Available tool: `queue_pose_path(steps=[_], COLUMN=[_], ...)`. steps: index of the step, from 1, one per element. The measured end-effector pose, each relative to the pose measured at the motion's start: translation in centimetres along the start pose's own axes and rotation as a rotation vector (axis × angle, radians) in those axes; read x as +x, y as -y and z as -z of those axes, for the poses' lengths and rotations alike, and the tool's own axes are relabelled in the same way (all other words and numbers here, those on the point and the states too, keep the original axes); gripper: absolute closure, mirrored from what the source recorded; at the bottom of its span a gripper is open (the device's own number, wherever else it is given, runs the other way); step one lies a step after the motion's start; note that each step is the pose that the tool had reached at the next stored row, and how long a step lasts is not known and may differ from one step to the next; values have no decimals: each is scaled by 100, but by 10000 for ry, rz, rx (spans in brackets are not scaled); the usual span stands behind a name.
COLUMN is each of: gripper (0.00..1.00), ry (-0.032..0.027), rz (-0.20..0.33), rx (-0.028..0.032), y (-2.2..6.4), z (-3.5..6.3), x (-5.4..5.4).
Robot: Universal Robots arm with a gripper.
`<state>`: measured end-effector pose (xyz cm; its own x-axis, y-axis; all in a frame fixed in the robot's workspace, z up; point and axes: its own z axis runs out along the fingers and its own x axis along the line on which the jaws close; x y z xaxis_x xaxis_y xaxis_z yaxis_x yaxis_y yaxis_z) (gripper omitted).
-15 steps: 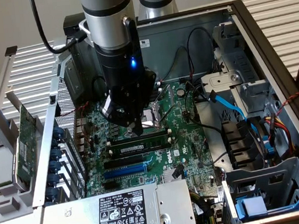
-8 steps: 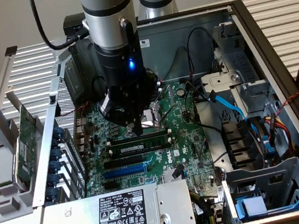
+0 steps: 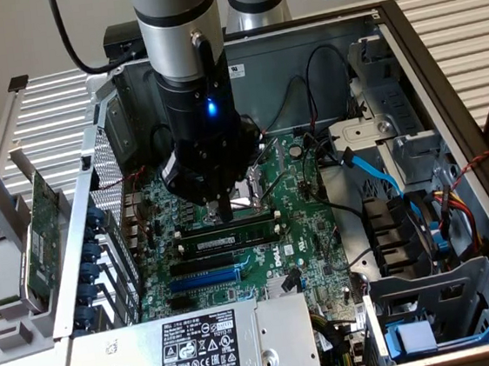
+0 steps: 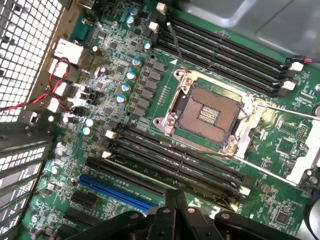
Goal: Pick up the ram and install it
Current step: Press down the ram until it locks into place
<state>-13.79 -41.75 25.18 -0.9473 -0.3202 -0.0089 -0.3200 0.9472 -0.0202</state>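
Gripper (image 3: 221, 210) fingers pressed together, empty, hanging low over the motherboard (image 3: 306, 229) inside the open computer case (image 3: 448, 118), tips just above the memory slots (image 3: 232, 228); in the wrist view the closed fingertips (image 4: 175, 207) sit over the nearer slot bank (image 4: 170, 160), beside the bare CPU socket (image 4: 207, 112). Ram (image 3: 228, 238), a long dark stick with a white label, lies seated lengthwise in a slot directly under the fingertips. Power supply (image 3: 201, 349) at the case's near edge; green expansion card (image 3: 40, 235) outside the case, at the exterior view's left.
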Motion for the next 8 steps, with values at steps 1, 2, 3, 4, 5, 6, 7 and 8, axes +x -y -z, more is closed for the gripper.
queue_pose_path(steps=[1,2,3,4,5,6,7,8], gripper=[89,89,89,89,89,89,89,89], ry=[-3,-6,-9,-12,-15,-18,-22,-23], rz=[-149,-305,-455,-606,-760,-910,-1060,-1207], rx=[2,3,4,6,7,8,10,9], y=[0,0,0,0,0,0,0,-1], z=[0,0,0,0,0,-1,-1,-2], x=[0,0,0,0,0,0,1,1])
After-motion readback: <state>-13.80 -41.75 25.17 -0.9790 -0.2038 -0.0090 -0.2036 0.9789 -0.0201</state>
